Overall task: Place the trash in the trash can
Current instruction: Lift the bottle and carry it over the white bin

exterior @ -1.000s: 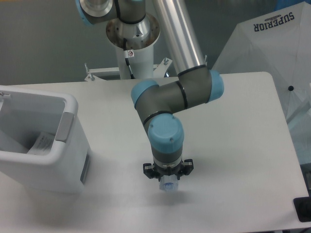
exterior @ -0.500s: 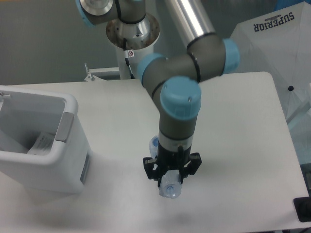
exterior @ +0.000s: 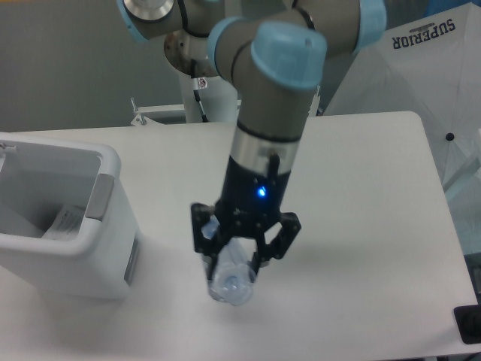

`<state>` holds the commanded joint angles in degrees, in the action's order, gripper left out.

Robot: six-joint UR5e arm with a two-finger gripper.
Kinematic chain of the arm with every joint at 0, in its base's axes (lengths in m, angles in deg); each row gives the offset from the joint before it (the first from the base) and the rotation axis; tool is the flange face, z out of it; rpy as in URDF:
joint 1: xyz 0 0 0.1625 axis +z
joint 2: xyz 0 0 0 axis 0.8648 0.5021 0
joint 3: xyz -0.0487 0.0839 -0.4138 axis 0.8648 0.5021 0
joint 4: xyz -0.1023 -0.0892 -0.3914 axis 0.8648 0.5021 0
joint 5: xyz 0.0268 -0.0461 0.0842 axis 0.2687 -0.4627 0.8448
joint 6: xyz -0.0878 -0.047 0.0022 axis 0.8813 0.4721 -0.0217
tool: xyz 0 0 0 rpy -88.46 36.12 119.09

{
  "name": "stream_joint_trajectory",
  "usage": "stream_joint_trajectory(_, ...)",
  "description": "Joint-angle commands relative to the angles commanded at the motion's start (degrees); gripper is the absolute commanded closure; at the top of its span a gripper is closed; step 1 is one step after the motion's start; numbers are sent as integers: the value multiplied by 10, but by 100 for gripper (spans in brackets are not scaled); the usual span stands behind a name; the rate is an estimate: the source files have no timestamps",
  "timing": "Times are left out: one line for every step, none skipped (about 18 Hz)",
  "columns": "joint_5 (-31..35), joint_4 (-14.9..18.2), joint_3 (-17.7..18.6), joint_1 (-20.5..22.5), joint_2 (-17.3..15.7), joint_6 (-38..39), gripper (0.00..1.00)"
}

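The pincer [exterior: 234, 265] has risen well clear of the desk [exterior: 361, 226] since a second ago, when it was pressed low near the desk's front edge, and it now fills far more of the view. Its fingers are clamped on the small clear bottle [exterior: 231, 280], which hangs out below them with its round end toward the camera. So the pick has succeeded and the bottle is off the surface; what remains, by my judgement, is the carry toward the left and the release.

The trash can [exterior: 75, 248] stands at the desk's left edge, well apart from the held bottle, its opening facing up. A pale wrapper [exterior: 64, 220] already lies inside it, so the bottle looks like the last item.

Nothing sits on the desk between the pincer and the bin. The one thing in the way is the bin's thick near rim [exterior: 105, 167]: the bottle should be carried high enough to pass over it before being dropped. A white umbrella [exterior: 421, 68] stands past the right edge, away from the path.
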<state>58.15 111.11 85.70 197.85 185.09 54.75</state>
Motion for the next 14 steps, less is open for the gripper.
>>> stream_joint_trajectory(-14, -3, 0, -1, -8, -1, 40)
stream_joint_trajectory(-28, -8, 0, -2, -13, -3, 40)
stream_joint_trajectory(-45, -16, -1, -2, -16, -5, 40)
stream_joint_trajectory(-62, -24, -2, -2, -17, -4, 40)
stream_joint_trajectory(-74, -28, -2, -4, -19, -3, 40)
stream_joint_trajectory(-77, -29, -2, -6, -26, -3, 40)
stream_joint_trajectory(-78, -29, -1, -8, -35, -3, 40)
stream_joint_trajectory(-78, -29, -1, -13, -40, -3, 40)
stream_joint_trajectory(-78, -29, -1, -23, -43, -3, 40)
stream_joint_trajectory(-79, -29, -1, -32, -48, -3, 40)
stream_joint_trajectory(-78, -29, -1, -39, -51, -3, 40)
stream_joint_trajectory(-79, -29, -1, -47, -52, -3, 40)
stream_joint_trajectory(-79, -29, 0, -53, -55, -3, 40)
stream_joint_trajectory(-79, -29, 3, -58, -59, -3, 40)
